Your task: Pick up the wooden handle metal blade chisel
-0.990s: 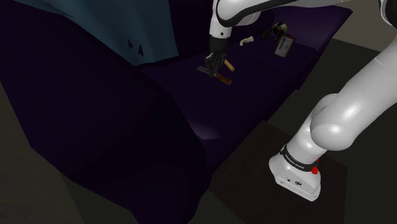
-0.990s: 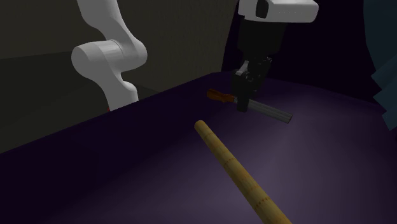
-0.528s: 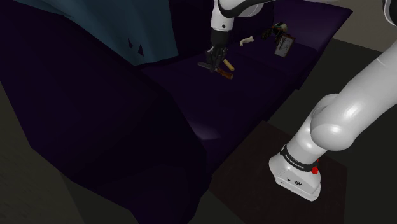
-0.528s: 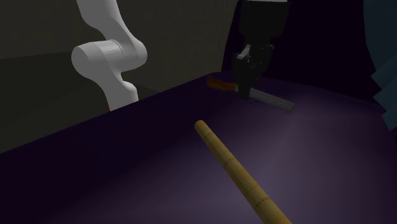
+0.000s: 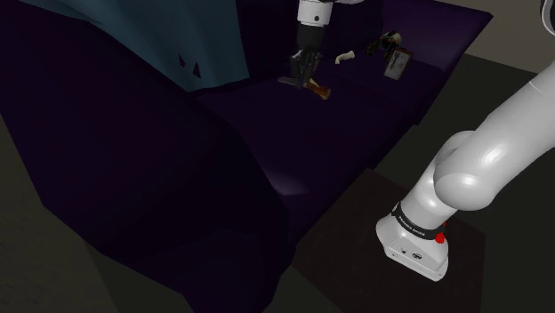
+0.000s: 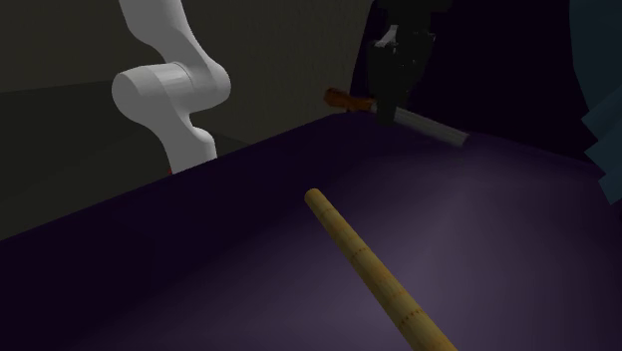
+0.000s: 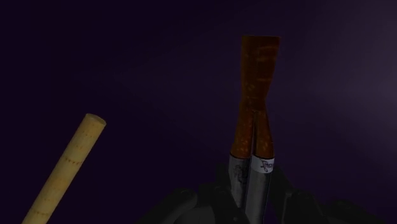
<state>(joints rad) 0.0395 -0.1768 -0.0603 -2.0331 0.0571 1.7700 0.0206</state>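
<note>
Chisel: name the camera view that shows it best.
Second exterior view: the chisel shows side-on, orange-brown handle and grey blade either side of the gripper. The wrist view gives its handle lengthwise; the shoulder view, a far-off glimpse under the gripper.

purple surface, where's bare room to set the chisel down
Bare: the purple surface under the held chisel and on toward the shoulder view's lower edge, also between chisel and rod. Crowded: the far end, where small items lie to that view's right of the gripper.
</note>
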